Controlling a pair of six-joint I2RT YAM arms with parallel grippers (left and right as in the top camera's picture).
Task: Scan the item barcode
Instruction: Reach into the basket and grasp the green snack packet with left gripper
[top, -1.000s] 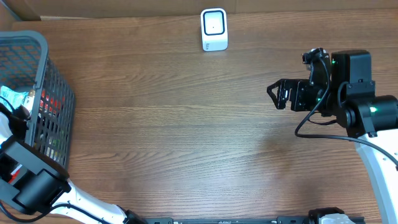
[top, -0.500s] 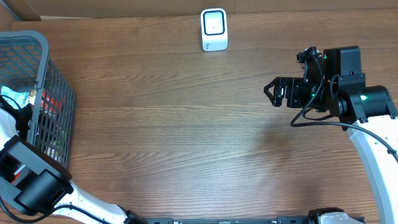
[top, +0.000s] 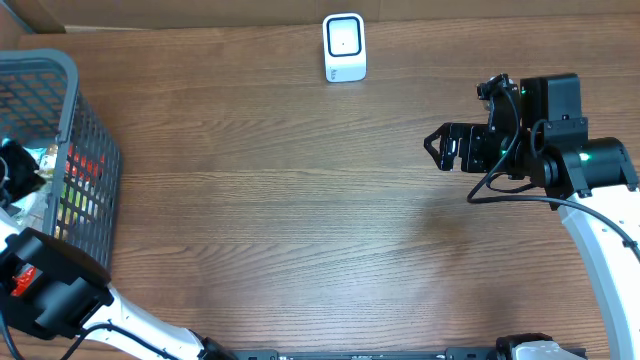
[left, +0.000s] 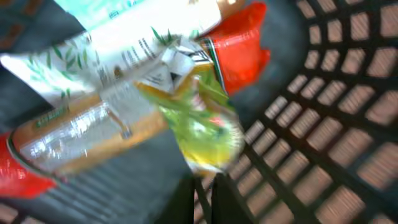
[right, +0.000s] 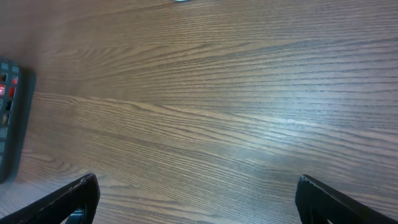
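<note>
Inside the grey mesh basket (top: 62, 72) at the table's left edge lie several snack packets. My left gripper (left: 204, 183) reaches into it, its jaws shut on the lower edge of a yellow-green packet (left: 200, 124). A white leaf-print packet (left: 118, 46), a clear orange-banded one (left: 68, 140) and a red one (left: 239, 53) lie behind it. From overhead the left gripper (top: 18, 168) is mostly hidden by the basket wall. The white barcode scanner (top: 344, 47) stands at the table's far edge. My right gripper (top: 441, 150) hangs open over bare wood, holding nothing (right: 199, 186).
The wooden table (top: 300, 200) stretches between basket and right arm. The right arm's black body (top: 560, 150) occupies the right side. The basket's edge (right: 7, 118) shows at the far left of the right wrist view.
The left gripper has closed on the yellow-green packet and shifted slightly inside the basket. The right arm slid a little to the left, then stayed still and open.
</note>
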